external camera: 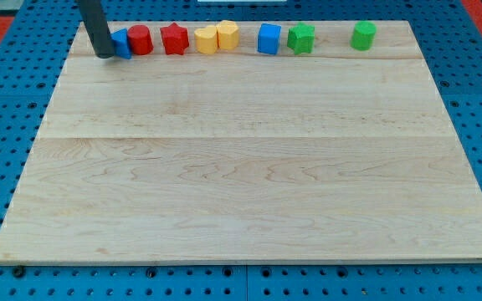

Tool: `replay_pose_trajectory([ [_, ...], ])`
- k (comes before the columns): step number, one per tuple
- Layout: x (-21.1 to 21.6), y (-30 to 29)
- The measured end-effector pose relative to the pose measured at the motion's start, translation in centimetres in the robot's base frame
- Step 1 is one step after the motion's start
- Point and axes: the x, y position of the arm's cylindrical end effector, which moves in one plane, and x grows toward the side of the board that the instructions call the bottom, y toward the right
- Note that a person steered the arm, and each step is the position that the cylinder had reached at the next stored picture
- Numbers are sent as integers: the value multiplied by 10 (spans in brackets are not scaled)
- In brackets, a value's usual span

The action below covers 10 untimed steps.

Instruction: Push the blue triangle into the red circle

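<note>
My tip [105, 55] holds nothing; the blue triangle [122, 43] touches its right side; the red circle [141, 39] lies directly beyond, touching.

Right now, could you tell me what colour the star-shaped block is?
Red: the star-shaped block shows clearly in the camera view.

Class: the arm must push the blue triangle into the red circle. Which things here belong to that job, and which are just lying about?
Job: blue triangle, red circle, my tip at the triangle's left.

Lying about: red star, two yellow blocks, blue cube, two green blocks.
</note>
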Motion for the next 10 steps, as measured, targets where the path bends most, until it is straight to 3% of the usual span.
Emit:
replay_pose_trajectory([
  [3, 4, -17],
  [6, 23, 3],
  [7, 13, 32],
  [10, -4, 34],
])
